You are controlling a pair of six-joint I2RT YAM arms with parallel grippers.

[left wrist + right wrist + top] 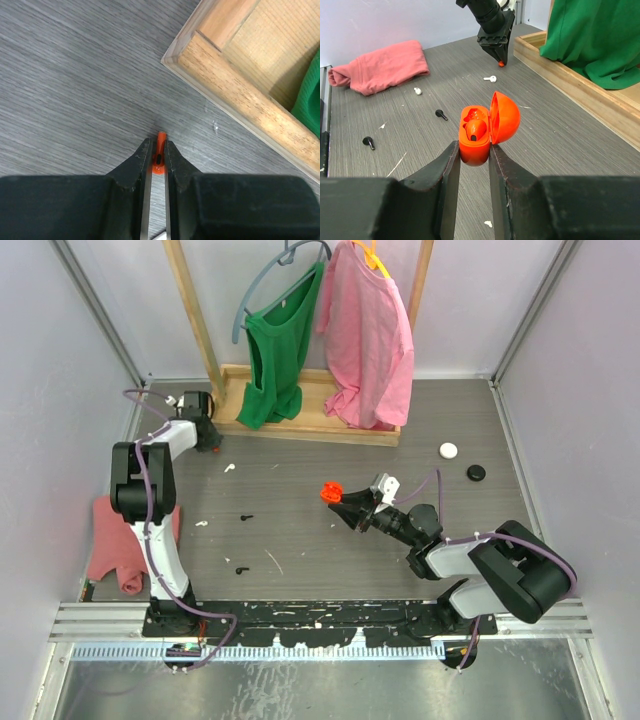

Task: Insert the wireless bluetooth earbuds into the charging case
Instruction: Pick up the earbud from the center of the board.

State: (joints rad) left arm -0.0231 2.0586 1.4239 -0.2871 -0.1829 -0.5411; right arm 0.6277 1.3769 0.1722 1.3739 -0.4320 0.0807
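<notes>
We see the left gripper (158, 147) pinching an orange earbud (161, 136) just off the wooden base (235, 85) corner, with bare table (75, 75) on its other sides. The right gripper (473, 146) clamps the open charging case (505, 117) well clear of that base; only its wrist view shows a second earbud (476, 129) seated inside.

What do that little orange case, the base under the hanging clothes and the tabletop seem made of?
Case: likely smooth plastic, with a soft sheen and rounded moulded shape. Base: bare light wood, grain and a joint showing. Tabletop: matte grey with wood-like streaks, probably a laminate print, though that's uncertain.
</notes>
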